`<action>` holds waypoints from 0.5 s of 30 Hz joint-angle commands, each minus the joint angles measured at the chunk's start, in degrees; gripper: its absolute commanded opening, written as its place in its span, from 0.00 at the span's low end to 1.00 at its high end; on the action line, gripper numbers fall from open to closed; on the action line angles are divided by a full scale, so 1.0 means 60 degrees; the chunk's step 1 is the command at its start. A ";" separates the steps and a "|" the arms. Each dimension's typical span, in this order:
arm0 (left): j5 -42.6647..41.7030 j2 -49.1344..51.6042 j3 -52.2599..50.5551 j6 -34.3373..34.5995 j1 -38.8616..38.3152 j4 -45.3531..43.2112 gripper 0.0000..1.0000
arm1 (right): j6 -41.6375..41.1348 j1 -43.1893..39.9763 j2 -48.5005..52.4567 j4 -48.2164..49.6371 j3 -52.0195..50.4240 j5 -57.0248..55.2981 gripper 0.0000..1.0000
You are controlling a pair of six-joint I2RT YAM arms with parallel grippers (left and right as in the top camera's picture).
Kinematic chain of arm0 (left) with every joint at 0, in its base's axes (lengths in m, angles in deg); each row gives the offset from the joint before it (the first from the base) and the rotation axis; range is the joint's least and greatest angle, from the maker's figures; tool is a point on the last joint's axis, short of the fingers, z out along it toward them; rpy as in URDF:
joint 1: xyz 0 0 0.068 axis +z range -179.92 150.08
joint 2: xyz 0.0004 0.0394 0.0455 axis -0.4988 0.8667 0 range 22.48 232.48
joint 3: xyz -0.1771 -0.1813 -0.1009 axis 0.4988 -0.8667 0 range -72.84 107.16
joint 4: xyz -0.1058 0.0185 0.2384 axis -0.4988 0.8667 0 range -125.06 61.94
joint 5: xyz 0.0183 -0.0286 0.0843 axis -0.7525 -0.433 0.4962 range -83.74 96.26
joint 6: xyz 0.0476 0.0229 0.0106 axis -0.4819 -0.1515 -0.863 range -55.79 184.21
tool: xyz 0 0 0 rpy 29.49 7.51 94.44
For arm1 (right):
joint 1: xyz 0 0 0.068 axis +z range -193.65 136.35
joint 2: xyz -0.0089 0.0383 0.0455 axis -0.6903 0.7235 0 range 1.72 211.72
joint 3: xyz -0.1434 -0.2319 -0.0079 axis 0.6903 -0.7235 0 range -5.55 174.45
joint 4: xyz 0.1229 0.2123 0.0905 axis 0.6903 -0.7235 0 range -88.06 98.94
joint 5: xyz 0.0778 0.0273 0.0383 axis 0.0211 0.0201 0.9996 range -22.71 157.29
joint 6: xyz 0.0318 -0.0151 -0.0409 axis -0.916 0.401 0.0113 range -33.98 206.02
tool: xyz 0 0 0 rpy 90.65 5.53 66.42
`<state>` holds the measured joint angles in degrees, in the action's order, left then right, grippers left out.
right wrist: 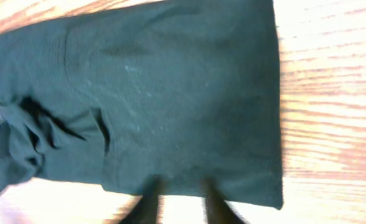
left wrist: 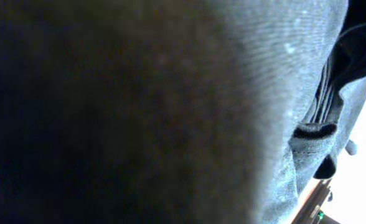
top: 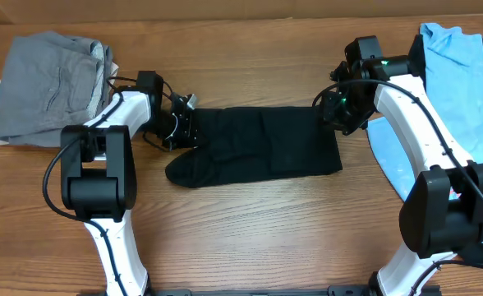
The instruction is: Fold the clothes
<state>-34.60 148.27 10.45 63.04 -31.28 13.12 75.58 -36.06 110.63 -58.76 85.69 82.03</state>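
Black cloth, lit greyish on its right side, fills nearly my whole left wrist view. The black T-shirt [left wrist: 108, 112] is so close to the lens that I get only blur, a ribbed weave and a few bunched folds at the right edge, with none of my own fingers showing. Overhead gives me what that camera cannot. The left gripper [top: 180, 125] sits at the shirt's left end with its jaws closed on the cloth there, and the right gripper [top: 333, 111] hovers over the opposite end.

From the right wrist I see the shirt's surface properly, where overhead shows only a dark shape. Two dark fingers [right wrist: 147, 208] stand blurred at the bottom of that view, hovering above the shirt's near edge with a narrow gap between them. They are not pinching the cloth.

The shirt lies in the middle of the wooden table [top: 250, 238], folded into a long band running left to right between my arms. Its right end is straight and flat. Its left end is rounded and rumpled, with creased, overlapping layers. Faint pale lint speckles the fabric. A grey garment [top: 48, 86] lies heaped at the far left and a light-blue tee [top: 459, 82] at the far right, both clear of the shirt.
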 commanded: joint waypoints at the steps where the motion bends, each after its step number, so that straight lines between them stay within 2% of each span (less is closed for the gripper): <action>1: 0.1177 0.0091 0.0404 0.0262 0.0408 0.0244 0.04 | -0.0015 -0.0011 -0.0240 0.0142 -0.0117 0.0029 0.04; 10: 0.2087 -0.0062 0.2601 -0.0033 0.0463 0.2645 0.04 | 0.0000 -0.0011 -0.0237 0.2506 -0.2269 0.1752 0.04; 15: 0.2087 -0.0062 0.3348 -0.0025 0.0401 0.3355 0.04 | -0.0011 -0.0011 -0.0237 0.4054 -0.3406 0.2539 0.04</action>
<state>-23.22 148.27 27.52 63.43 -28.42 32.09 75.47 -36.06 110.63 -36.01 67.18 92.92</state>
